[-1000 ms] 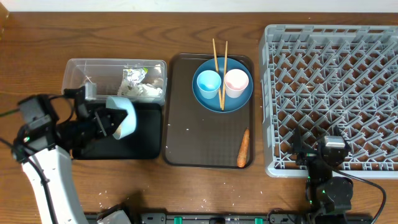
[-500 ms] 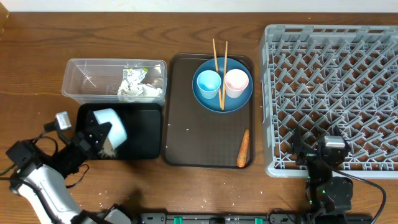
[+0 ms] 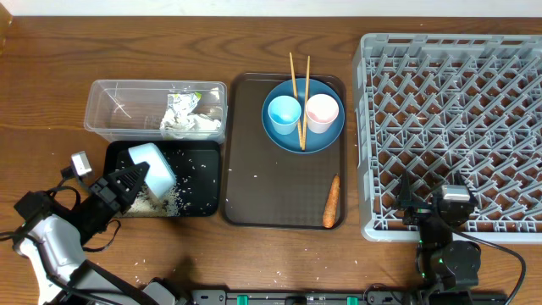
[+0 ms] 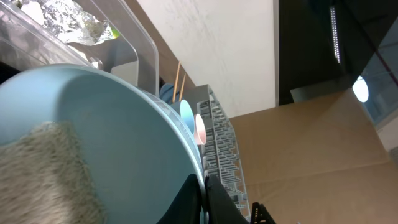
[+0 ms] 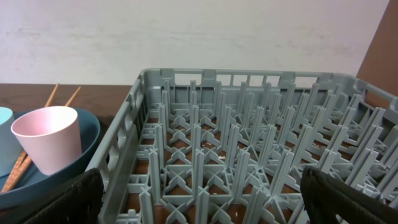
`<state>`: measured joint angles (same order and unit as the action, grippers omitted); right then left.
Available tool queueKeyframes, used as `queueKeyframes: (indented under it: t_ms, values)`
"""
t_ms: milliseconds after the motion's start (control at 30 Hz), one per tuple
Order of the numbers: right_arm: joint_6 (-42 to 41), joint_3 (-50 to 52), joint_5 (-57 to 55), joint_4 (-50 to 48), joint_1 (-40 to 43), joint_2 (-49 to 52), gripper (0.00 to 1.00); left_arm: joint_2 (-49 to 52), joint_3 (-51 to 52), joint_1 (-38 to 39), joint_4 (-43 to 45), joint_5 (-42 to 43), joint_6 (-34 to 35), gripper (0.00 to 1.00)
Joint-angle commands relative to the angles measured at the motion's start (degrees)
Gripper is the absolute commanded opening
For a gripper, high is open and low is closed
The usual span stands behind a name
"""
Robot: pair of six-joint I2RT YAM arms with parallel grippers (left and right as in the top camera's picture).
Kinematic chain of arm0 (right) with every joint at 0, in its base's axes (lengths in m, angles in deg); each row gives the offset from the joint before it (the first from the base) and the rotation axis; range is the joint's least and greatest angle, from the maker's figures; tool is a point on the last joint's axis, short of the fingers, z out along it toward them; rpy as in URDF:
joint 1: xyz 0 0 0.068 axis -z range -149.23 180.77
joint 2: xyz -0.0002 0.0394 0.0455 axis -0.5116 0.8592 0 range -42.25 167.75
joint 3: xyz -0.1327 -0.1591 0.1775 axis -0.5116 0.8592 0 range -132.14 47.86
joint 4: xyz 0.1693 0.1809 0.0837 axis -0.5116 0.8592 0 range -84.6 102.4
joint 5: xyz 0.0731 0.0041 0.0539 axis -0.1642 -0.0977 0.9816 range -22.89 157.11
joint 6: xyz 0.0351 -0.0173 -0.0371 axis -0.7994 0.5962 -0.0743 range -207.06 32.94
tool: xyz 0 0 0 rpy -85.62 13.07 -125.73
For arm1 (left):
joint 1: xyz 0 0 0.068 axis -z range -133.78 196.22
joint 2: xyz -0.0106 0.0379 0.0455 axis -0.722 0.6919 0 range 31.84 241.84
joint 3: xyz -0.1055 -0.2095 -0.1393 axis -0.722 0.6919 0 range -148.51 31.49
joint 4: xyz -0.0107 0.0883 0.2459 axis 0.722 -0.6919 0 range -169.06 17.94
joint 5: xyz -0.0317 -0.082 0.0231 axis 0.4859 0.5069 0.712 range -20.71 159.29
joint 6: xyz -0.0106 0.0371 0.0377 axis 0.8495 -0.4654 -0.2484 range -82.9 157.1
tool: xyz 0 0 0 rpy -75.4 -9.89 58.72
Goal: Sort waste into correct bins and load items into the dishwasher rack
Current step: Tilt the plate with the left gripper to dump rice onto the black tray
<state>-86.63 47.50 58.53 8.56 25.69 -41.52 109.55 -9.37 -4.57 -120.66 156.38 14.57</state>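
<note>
Probably a lab; wooden table [image 3: 51, 59], cardboard boxes [image 4: 311, 152], bare wall [image 5: 186, 31]

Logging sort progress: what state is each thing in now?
white-blue bowl: tipped over black tray, in left gripper.
black tray: rice grains scattered inside.
clear tub: holds tissue and wrapper.
light blue cup and pink cup: upright on blue plate.
carrot: lying on brown tray.
dishwasher rack: no dishes loaded.
right gripper: open.

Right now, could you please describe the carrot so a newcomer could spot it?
Start at the big grey rack on the right; a dark brown tray sits beside it. The carrot lies in that tray's near right corner, the only orange thing.
</note>
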Motion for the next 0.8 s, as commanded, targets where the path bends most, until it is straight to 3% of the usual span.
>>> queueKeyframes:
  t_ms: [0,333,633,767]
  values:
    - [-0.4,0.0,-0.2,0.2,0.6,-0.1,0.99,0.4,-0.3,0.6,0.1,3.0,-0.7,0.06]
    - [-0.4,0.0,-0.2,0.2,0.6,-0.1,0.99,0.5,-0.3,6.1,12.3,3.0,16.0,0.06]
    - [-0.4,0.0,-0.2,0.2,0.6,-0.1,0.99,0.5,-0.3,10.6,11.6,3.0,15.7,0.06]
    - [-0.4,0.0,-0.2,0.2,0.6,-0.1,0.99,0.5,-0.3,10.7,17.5,3.0,17.2,0.06]
